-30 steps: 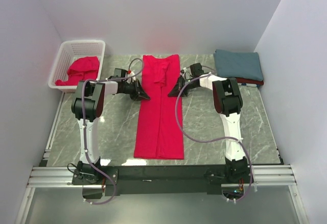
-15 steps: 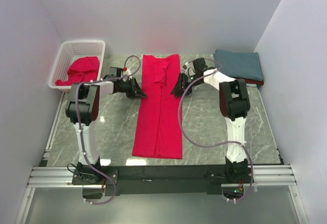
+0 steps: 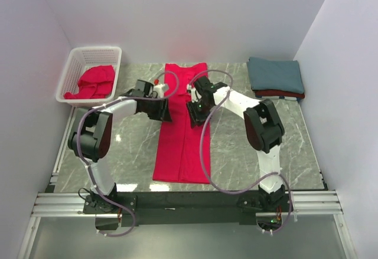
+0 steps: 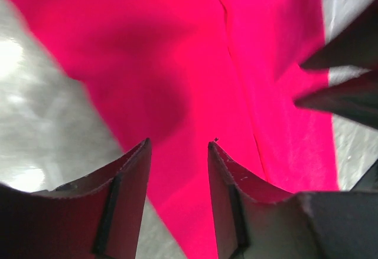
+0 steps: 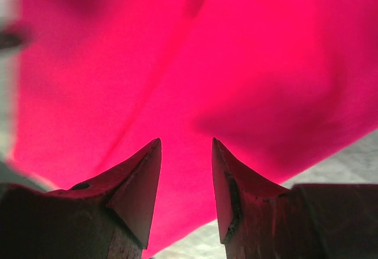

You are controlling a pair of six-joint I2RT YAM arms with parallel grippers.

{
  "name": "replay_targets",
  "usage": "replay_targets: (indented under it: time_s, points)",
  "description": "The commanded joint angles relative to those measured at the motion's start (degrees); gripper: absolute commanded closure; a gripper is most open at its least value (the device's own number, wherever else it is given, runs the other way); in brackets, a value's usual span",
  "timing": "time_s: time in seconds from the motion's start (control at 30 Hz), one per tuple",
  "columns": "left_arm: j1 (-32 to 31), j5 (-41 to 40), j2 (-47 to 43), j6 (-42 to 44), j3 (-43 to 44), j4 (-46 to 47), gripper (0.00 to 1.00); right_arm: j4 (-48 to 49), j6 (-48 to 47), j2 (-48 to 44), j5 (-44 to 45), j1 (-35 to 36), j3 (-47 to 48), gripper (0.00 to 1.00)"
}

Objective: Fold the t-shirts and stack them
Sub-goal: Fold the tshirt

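A bright red t-shirt [image 3: 180, 153], folded into a long strip, lies down the middle of the table. My left gripper [image 3: 165, 111] hangs open over the strip's left edge, about halfway up. My right gripper [image 3: 195, 113] hangs open over its right edge, close beside the left one. In the left wrist view the left gripper [image 4: 177, 144] has red cloth [image 4: 177, 64] below its spread fingers and nothing pinched. The right gripper [image 5: 186, 144] likewise stands over red cloth [image 5: 236, 52]. A folded teal t-shirt [image 3: 276, 75] rests on a darker red t-shirt [image 3: 289, 96] at the back right.
A white lattice basket [image 3: 80, 58] at the back left holds a crumpled red t-shirt [image 3: 94, 82]. White walls close in the left, back and right sides. The right gripper's dark fingers [image 4: 345, 88] show at the right edge of the left wrist view.
Both grippers have risen a little over the edges of the red strip, and both jaws have gone from shut to open.
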Motion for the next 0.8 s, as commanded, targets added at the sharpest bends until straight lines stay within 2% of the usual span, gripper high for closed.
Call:
replay_targets:
  time_s: [0.0, 0.33, 0.77]
  points:
    - [-3.4, -5.9, -0.1, 1.0, 0.5, 0.0, 0.51, -3.2, -0.9, 3.4, 7.8, -0.9, 1.8, 0.53]
    - [-4.8, -8.5, 6.2, -5.0, 2.8, -0.2, 0.53, -6.9, -1.1, 12.8, 11.4, -3.1, 10.1, 0.55]
    - [-4.2, -9.4, 11.4, -6.1, 9.9, -2.1, 0.53, -8.5, -2.4, 17.7, 11.3, -5.8, 19.5, 0.56]
